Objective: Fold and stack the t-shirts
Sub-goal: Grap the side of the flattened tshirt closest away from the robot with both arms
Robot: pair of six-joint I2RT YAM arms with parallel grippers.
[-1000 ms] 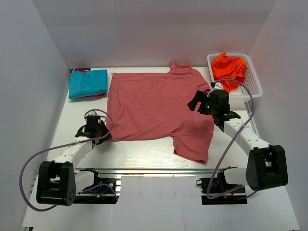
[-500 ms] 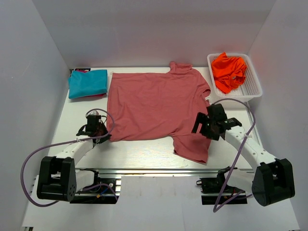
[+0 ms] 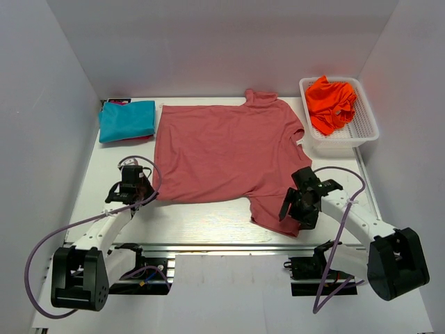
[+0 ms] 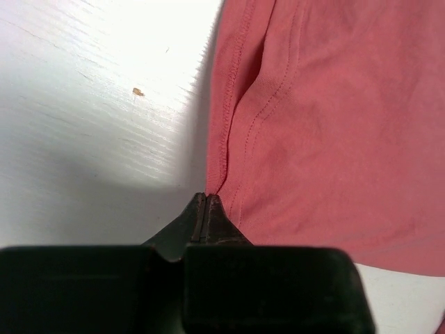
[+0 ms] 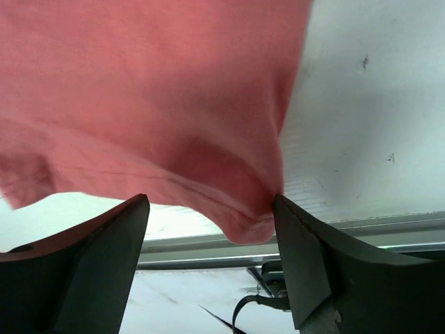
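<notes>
The large salmon t-shirt [image 3: 222, 149] lies spread flat on the white table. The teal t-shirt [image 3: 126, 120] lies folded at the back left. The orange t-shirt [image 3: 330, 97] is bunched in the white basket [image 3: 368, 118]. My left gripper [image 3: 140, 195] is shut, its tips [image 4: 206, 197] touching the shirt's near left hem corner [image 4: 217, 174]; no cloth shows between the jaws. My right gripper [image 3: 299, 211] is open, its jaws [image 5: 210, 209] on either side of the shirt's near right corner [image 5: 247, 223], which droops between them.
The basket stands at the back right corner. A dark and pink item [image 3: 117, 101] peeks out behind the teal shirt. A metal rail [image 3: 208, 246] runs along the table's near edge, also seen in the right wrist view [image 5: 208, 250]. White walls enclose three sides.
My right gripper has moved from beside the shirt's right sleeve toward the near edge, to the shirt's near right corner. My left gripper has barely moved. The shirt has not moved.
</notes>
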